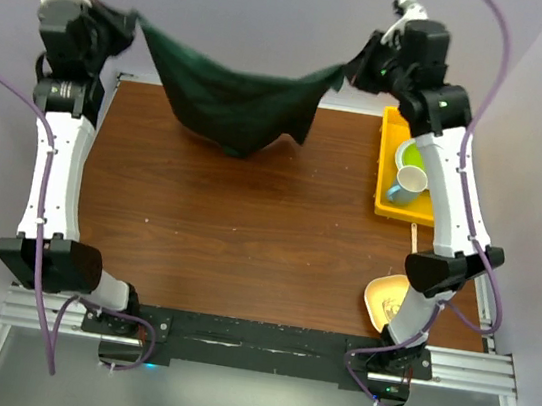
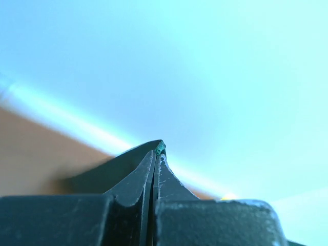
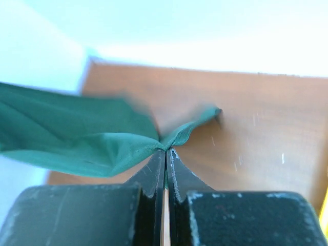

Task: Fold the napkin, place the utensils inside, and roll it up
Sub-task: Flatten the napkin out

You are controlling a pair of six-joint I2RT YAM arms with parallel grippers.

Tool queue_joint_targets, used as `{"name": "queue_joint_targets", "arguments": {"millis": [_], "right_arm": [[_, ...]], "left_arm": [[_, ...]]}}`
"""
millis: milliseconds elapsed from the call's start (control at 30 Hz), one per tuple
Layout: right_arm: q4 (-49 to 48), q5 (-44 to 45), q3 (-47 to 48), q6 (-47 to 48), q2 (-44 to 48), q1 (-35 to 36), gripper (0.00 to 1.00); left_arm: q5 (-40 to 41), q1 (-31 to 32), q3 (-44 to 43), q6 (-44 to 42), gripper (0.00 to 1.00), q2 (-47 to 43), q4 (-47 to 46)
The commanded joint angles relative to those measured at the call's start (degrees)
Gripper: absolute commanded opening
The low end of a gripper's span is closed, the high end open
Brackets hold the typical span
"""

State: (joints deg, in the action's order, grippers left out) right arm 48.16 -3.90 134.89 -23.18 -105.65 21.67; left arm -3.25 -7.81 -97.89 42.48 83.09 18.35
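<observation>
Here, by my judgement, the fold step is in hand. The left end effector (image 1: 135,19) and right end effector (image 1: 351,71) are each clamped fully shut on a top corner of the napkin (image 1: 233,97). They hold it aloft over the far edge of the counter (image 1: 247,230). The cloth sags between them; whether its lowest folds touch the wood cannot be told. What seems to be the spoon (image 1: 414,235), with only a thin pale handle showing, lies just beside the tray (image 1: 383,168), well apart from the napkin. The next move calls for lowering both corners together with the span kept taut, so the cloth lands flat and doubles evenly.
</observation>
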Motion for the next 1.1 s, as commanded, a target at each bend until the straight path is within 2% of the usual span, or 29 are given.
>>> {"name": "queue_joint_targets", "arguments": {"millis": [0, 67, 133, 167, 233, 267, 300, 333, 367, 400, 500, 567, 600, 633, 667, 700, 733, 767, 800, 833, 900, 933, 967, 1000, 1033, 1067], "right_arm": [[-0.7, -4.2, 4.3, -1.6, 3.3, 0.1, 0.0], [-0.5, -5.3, -1.1, -1.5, 5.3, 0.2, 0.0], [-0.4, -9.1, -7.4, -2.0, 9.3, 0.4, 0.0], [-1.0, -10.3, -15.9, -2.5, 11.1, 0.7, 0.0], [-2.2, -11.2, -25.2, -3.1, 16.7, 4.0, 0.0], [-2.9, -11.2, -35.1, -3.1, 18.8, 7.5, 0.0], [-4.8, -11.3, -40.6, -3.2, 21.2, 9.2, 0.0], [-6.1, -12.0, -46.2, -4.3, 25.2, 10.7, 0.0], [-6.9, -13.1, -56.7, -5.2, 27.4, 12.2, 0.0], [-7.9, -14.2, -61.4, -6.5, 29.0, 12.4, 0.0], [-4.8, -13.3, -72.2, -3.2, 31.6, 12.4, 0.0], [-1.3, -14.6, -76.2, -0.6, 28.8, 12.3, 0.0], [-0.2, -14.7, -77.2, 0.8, 27.7, 12.3, 0.0], [-1.0, -15.7, -78.5, 0.4, 27.2, 12.3, 0.0], [-2.0, -16.3, -80.0, 0.2, 25.6, 12.3, 0.0], [-3.2, -16.6, -80.2, 0.7, 24.5, 12.3, 0.0], [-2.5, -16.4, -79.6, 1.5, 23.0, 12.3, 0.18], [-0.5, -14.4, -76.1, 2.8, 19.8, 11.9, 0.31], [1.7, -13.5, -74.4, 3.9, 19.0, 11.7, 0.44], [2.8, -12.0, -71.6, 4.0, 18.6, 11.6, 0.63], [4.4, -7.0, -69.3, 4.0, 18.5, 10.7, 0.73], [4.2, -6.0, -67.7, 4.0, 18.4, 9.3, 0.76], [3.7, -4.9, -66.9, 3.8, 17.3, 8.2, 0.77], [4.0, -4.9, -65.9, 4.0, 16.4, 7.0, 0.77], [4.4, -5.1, -63.5, 4.2, 15.2, 4.4, 0.78], [4.5, -5.2, -62.2, 4.5, 14.0, 3.3, 0.78]], "left_arm": [[-8.8, 0.3, -10.7, 3.5, 0.0, 4.4, -14.7], [-8.4, 0.3, -9.7, 1.6, 0.0, 2.5, -13.6], [-6.5, 0.3, -2.4, -1.9, 0.0, -3.2, -12.7], [-5.1, 0.7, 0.9, -2.9, 0.0, -5.7, -10.4], [1.1, 1.5, 11.1, -4.9, 0.0, -13.2, -5.1], [3.0, 3.1, 15.3, -5.5, 0.0, -16.0, -1.3], [7.3, 3.9, 23.9, -5.7, 0.0, -18.9, 0.7], [9.6, 4.2, 27.9, -3.6, 0.0, -24.5, 4.0], [11.2, 4.1, 31.8, -1.7, 0.0, -27.3, 11.7], [12.8, 4.0, 38.6, -0.3, 0.0, -32.4, 15.4], [10.6, 4.0, 49.0, 1.3, 0.0, -40.7, 24.8], [11.6, 3.9, 51.4, 1.3, 0.09, -43.0, 30.3], [13.2, 3.9, 51.6, 1.4, 0.24, -43.2, 31.7], [13.4, 3.9, 51.4, 0.0, 0.28, -42.7, 32.6], [14.1, 3.9, 50.6, -0.4, 0.44, -41.6, 33.2], [16.1, 3.9, 48.5, -0.3, 0.55, -38.9, 33.9], [16.4, 3.9, 47.2, -0.7, 0.66, -37.3, 34.8], [16.9, 3.9, 43.8, -1.2, 0.72, -35.4, 35.6], [17.7, 3.9, 41.7, -1.4, 0.73, -31.7, 36.9], [17.9, 3.9, 39.9, -1.8, 0.73, -30.2, 38.7], [14.4, 3.9, 36.9, -5.4, 0.72, -27.5, 37.4], [10.8, 3.9, 37.5, -7.6, 0.68, -27.1, 30.2], [3.0, 3.9, 39.9, -9.0, 0.61, -25.5, 26.4], [-1.1, 4.1, 40.8, -9.0, 0.59, -24.0, 23.8], [-4.6, 5.7, 42.0, -8.7, 0.53, -22.2, 18.4], [-8.7, 7.2, 43.8, -8.4, 0.51, -17.6, 16.0]]}}
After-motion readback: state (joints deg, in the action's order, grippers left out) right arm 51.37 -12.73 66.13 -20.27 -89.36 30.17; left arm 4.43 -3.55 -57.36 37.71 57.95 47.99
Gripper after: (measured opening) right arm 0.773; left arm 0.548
